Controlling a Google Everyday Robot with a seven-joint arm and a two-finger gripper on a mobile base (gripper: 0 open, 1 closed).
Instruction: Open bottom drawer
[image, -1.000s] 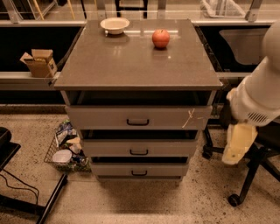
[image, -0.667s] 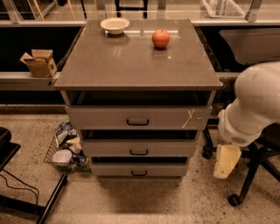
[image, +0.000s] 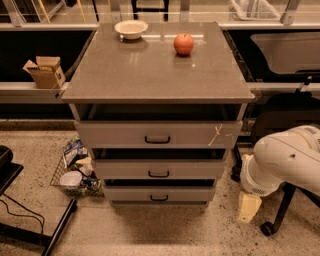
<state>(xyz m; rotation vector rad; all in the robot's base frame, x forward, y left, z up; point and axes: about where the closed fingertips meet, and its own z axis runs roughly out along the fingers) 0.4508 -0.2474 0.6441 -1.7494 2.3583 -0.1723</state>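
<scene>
Reaching stage: the gripper (image: 248, 207) hangs low by the floor, off the cabinet's right side and well apart from every drawer front. No contact anywhere!
Gripper: a cream-coloured tip pointing downward beneath the bulky white arm (image: 285, 160); whether it is apart or together, I cannot tell.
Bottom drawer (image: 130, 194): lowest of the three, with the slimmest front. It looks closed, tucked under the middle drawer (image: 125, 169) and just above the floor.
Handle (image: 159, 198): small dark bracket at the centre of that front, untouched.
Top drawer (image: 115, 134): the tallest front, with a pale scratch-like mark near its right end. Not the target.
Counter (image: 150, 75): a bowl (image: 131, 29) and an apple (image: 184, 44) sit at the back, far from the action.
Floor: a wire basket (image: 75, 172) of packets sits against the cabinet's left side, and a chair caster (image: 267, 229) is just beside the gripper.
Step in hand: by my read this is the approach, with the task barely begun.
Next move: it calls for swinging left across the cabinet face, staying low, lining up with the lowest handle, catching it, then drawing straight out.
Watch for: the middle handle sits just above, so a slightly high approach risks grabbing the wrong drawer.
</scene>
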